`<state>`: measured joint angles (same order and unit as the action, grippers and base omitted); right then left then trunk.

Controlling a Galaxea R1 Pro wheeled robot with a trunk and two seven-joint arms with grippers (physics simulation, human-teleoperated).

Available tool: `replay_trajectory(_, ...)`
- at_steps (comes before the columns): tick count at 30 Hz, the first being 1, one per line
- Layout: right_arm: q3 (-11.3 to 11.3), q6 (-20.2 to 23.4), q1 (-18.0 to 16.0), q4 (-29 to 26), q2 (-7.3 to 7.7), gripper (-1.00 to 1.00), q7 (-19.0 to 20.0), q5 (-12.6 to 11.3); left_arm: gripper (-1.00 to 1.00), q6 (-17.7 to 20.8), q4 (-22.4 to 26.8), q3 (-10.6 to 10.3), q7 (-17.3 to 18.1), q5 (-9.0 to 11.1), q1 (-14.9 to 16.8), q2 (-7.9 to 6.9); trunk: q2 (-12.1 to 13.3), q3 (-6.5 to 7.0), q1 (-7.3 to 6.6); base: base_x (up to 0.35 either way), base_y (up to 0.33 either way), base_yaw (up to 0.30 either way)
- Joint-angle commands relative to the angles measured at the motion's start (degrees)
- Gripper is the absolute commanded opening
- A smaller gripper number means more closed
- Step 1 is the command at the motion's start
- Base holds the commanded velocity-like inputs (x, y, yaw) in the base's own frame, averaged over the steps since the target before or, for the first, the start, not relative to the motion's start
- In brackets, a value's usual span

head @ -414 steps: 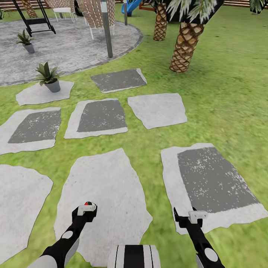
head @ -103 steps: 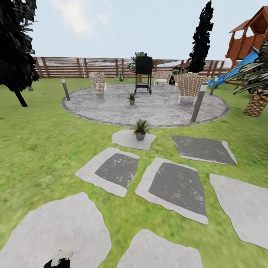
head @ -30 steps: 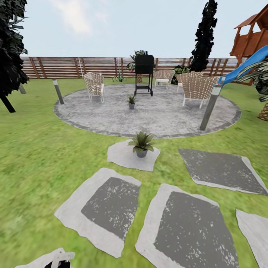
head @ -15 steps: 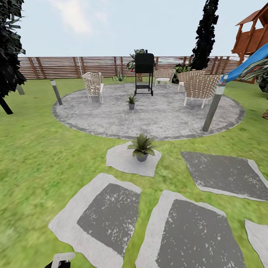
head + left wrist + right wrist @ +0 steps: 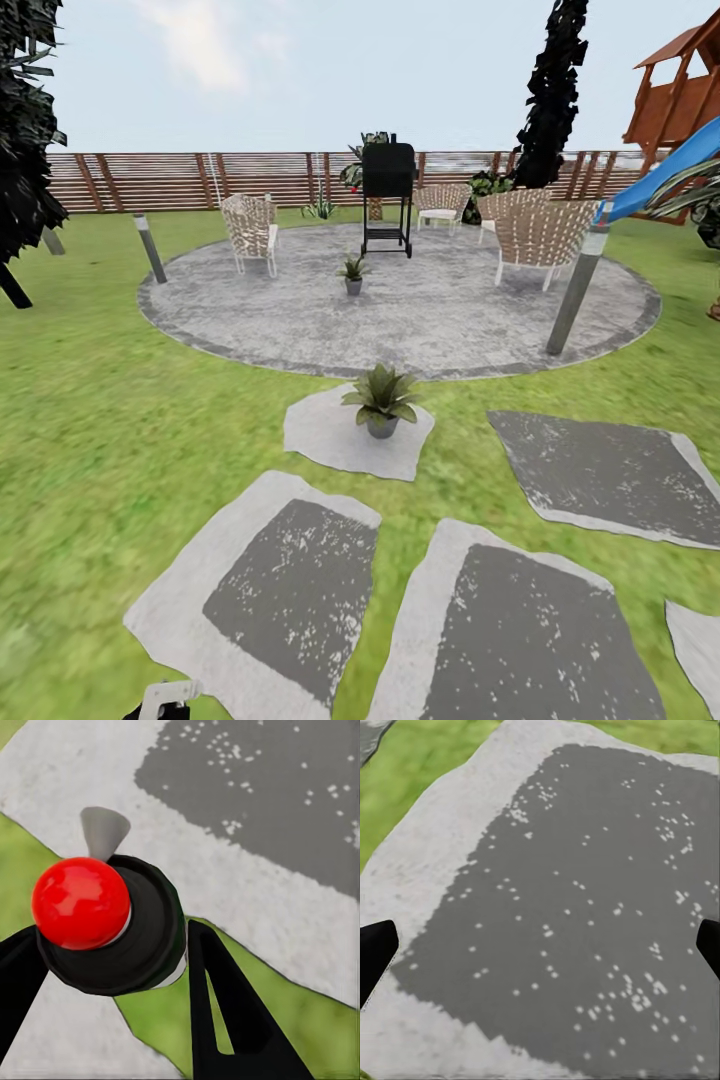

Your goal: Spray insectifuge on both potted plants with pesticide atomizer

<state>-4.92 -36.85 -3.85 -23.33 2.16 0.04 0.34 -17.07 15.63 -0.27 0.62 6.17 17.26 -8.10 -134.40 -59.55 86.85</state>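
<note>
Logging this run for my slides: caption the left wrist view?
Left gripper clamps the red-topped pesticide atomizer above a pale stepping stone and grass.

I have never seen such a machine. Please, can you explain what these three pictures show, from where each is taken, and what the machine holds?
This is a simulated wheeled robot with two arms. The big picture comes from its head camera, looking over a lawn with stepping stones. One potted plant stands on a stone; another potted plant stands on the round patio near a grill and chairs. The other two pictures come from cameras by each gripper. The left gripper holds a dark bottle with a red top. The right gripper's fingertips are far apart, with nothing between them, above a stone.
</note>
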Motion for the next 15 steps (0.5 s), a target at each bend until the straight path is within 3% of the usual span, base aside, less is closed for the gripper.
replay_trajectory(1, -0.1, -0.2, 0.0, 0.4, -0.02, 1.0, 0.0, 0.0, -1.0, -0.2, 0.0, 0.0, 0.1, 0.5, 0.0, 0.0, 0.0, -0.04, -0.01, 0.0, 0.0, 0.0)
replay_trajectory(15, -0.2, -0.2, -0.1, -2.5, 0.81, 1.0, 0.1, 0.1, -1.0, -0.2, -0.2, -0.1, 0.0, 0.4, -0.1, 0.23, 0.0, -0.04, -0.01, 0.0, 0.0, 0.0)
